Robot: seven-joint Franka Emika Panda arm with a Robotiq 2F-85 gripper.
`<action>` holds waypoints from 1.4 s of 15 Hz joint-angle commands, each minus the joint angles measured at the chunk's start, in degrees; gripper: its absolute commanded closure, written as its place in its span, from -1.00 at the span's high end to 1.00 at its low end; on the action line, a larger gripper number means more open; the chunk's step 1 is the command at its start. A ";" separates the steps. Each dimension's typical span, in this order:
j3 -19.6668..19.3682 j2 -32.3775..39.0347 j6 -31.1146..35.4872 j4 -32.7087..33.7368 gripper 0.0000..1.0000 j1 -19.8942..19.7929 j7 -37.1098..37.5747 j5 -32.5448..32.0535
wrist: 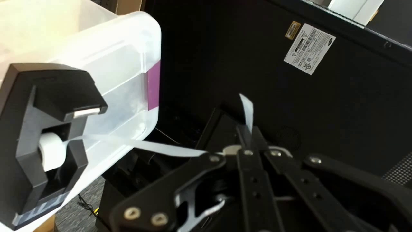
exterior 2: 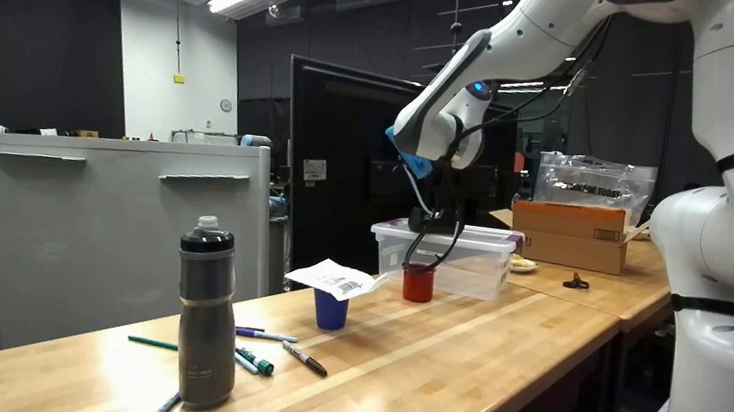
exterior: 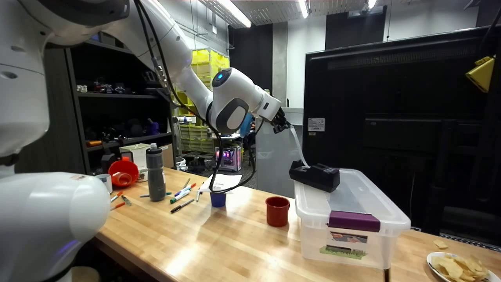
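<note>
1 grey bottle stands upright on the wooden tabletop, below the end effector and well to its left in an exterior view. Rightward, several pens and markers lie scattered, below and left of the end effector. 1 blue cup, lower left of the end effector and nearer to it, bears 1 white paper sheet across its top. 1 red mug stands on the tabletop, in that view well below the end effector. The end effector is closed, pinching 1 translucent strip of tape; in the wrist view, the strip's short free end projects past the tips. In an exterior view, the strip runs down and right from the grip to 1 black tape dispenser, whose white roll shows in the wrist view. This dispenser rests on the lid of 1 clear plastic bin with 1 purple latch. 1 large black display, seen from the back, rises behind the bin, right of the end effector. Farthest right, lower than and well apart from the end effector, 1 white plate holds a pile of chips.
</note>
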 commanded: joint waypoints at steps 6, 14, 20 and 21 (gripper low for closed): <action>-0.07 2.16 0.12 0.79 -1.00 0.33 0.01 0.37; -0.80 5.01 1.73 0.85 -1.00 1.46 -0.71 0.97; -1.89 8.03 2.57 1.17 -1.00 2.56 -0.85 1.51; -2.12 8.59 2.65 1.22 -1.00 2.81 -0.92 1.63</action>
